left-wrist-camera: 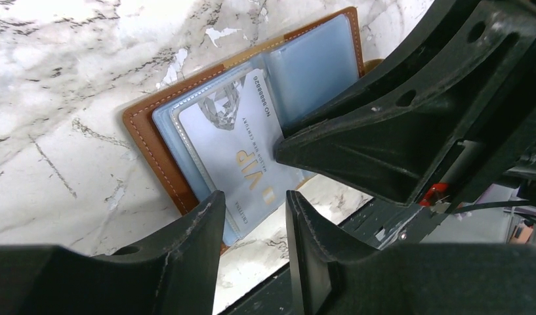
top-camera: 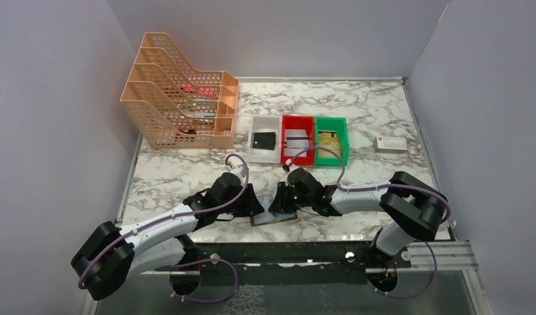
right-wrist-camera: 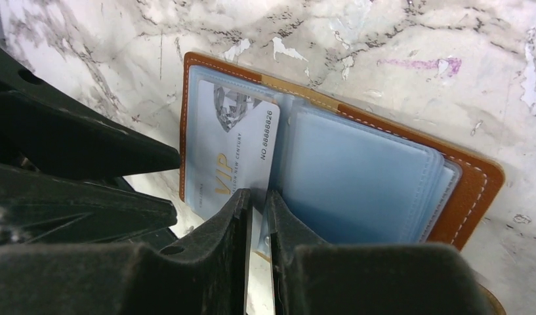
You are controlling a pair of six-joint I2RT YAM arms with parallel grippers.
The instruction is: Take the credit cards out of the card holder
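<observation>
Grey walls close in a marble-patterned tabletop (top-camera: 186, 170), where an orange mesh file rack (top-camera: 180, 98) stands at the far left and a small white box (top-camera: 390, 144) lies at the far right. Between them sit three bins in a row: a white bin (top-camera: 255, 125) with a black card (top-camera: 264, 140), a red bin (top-camera: 298, 119) with a pale striped card (top-camera: 296, 139), and a green bin (top-camera: 346, 141) with a gold card (top-camera: 327, 139).

Near the front edge the brown card holder (right-wrist-camera: 468, 190) lies open and flat, its pale blue sleeves (right-wrist-camera: 357, 177) facing up. A silvery VIP card (right-wrist-camera: 235, 151) with a diamond print rests tilted on one page, its numbered edge by the fold. The right end effector (right-wrist-camera: 258, 203) is clenched on that card's edge. The left end effector (left-wrist-camera: 253, 195) is released, its fingers spread on either side of the card's end at the holder's outer edge.
</observation>
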